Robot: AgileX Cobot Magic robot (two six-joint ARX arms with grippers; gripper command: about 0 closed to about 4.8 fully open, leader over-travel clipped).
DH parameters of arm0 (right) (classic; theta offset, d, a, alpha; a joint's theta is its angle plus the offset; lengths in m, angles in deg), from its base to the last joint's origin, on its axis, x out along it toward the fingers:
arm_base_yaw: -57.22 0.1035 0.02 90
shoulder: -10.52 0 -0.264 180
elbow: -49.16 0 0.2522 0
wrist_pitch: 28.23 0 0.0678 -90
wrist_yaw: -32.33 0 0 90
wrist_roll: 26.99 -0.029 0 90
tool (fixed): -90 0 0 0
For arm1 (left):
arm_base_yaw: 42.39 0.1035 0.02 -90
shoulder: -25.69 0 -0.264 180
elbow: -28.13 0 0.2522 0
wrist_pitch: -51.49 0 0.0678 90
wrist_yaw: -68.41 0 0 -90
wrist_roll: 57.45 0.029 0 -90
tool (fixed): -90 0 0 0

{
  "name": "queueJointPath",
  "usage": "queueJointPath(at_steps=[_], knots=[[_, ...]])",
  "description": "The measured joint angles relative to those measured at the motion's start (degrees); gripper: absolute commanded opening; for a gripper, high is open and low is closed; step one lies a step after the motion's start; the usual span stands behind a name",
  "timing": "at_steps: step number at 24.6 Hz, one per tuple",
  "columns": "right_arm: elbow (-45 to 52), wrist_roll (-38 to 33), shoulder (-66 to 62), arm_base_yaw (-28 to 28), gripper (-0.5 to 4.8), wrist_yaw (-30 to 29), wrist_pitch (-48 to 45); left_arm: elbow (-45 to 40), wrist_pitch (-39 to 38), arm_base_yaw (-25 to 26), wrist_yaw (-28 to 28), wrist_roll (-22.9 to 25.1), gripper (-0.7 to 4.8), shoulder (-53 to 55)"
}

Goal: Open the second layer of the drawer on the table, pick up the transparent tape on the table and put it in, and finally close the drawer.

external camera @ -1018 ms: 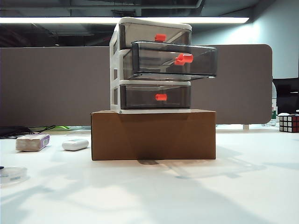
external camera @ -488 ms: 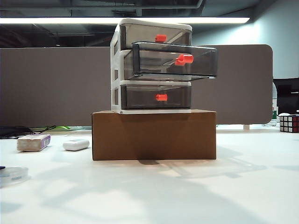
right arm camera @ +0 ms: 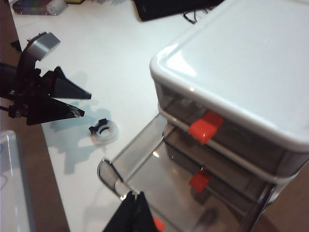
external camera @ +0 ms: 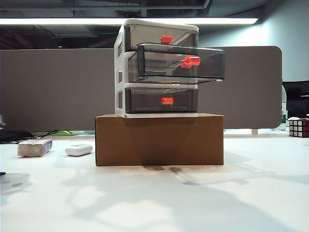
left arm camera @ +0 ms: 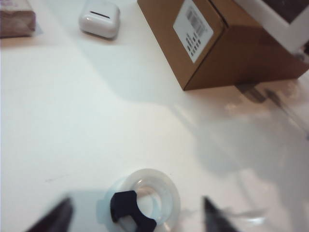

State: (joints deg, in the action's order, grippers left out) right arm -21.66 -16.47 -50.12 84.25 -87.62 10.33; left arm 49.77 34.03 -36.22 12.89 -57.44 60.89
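Note:
The drawer, a white cabinet with smoky grey trays, stands on a cardboard box. Its second layer is pulled out, red knob forward. The transparent tape, a clear ring with a black piece on it, lies flat on the table at the far left. My left gripper hovers open above the tape, a dark fingertip on either side. In the right wrist view, the left gripper hangs beside the tape. My right gripper is shut, over the open drawer's front rim, holding nothing.
The brown cardboard box carries the cabinet. A white case and a wrapped block lie left of it. A Rubik's cube sits at the far right. A grey partition stands behind.
Only the shadows on the table have shifted in the exterior view. The cabinet, the pulled-out middle drawer and the tape stay where they were.

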Motion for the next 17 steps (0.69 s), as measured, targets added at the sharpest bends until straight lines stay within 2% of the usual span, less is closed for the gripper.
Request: queueJointPath(at_steps=[5, 6, 8, 12, 14, 17], knots=[[5.5, -0.2, 2.8, 0.0, -0.05, 0.0, -5.5, -3.4, 3.0, -1.4, 0.0, 3.1, 3.57, 0.0], [5.8, -0.2, 2.9, 0.0, -0.05, 0.0, -5.9, -4.3, 4.7, -2.3, -0.1, 3.7, 4.16, 0.0], [5.9, -0.3, 2.8, 0.0, -0.05, 0.0, -6.0, -6.9, 9.8, -5.3, -1.1, 5.3, 4.55, -0.1], [5.9, -0.3, 2.8, 0.0, -0.05, 0.0, -6.1, -7.7, 12.1, -14.1, -13.4, 12.2, 4.79, 1.4], [5.9, -0.3, 2.8, 0.0, -0.05, 0.0, -6.1, -7.7, 12.9, -14.2, -17.4, 13.1, 4.79, 3.5], [5.9, -0.3, 2.8, 0.0, -0.05, 0.0, -6.2, -7.7, 16.6, -14.3, -16.8, 13.1, 4.79, 7.8]])
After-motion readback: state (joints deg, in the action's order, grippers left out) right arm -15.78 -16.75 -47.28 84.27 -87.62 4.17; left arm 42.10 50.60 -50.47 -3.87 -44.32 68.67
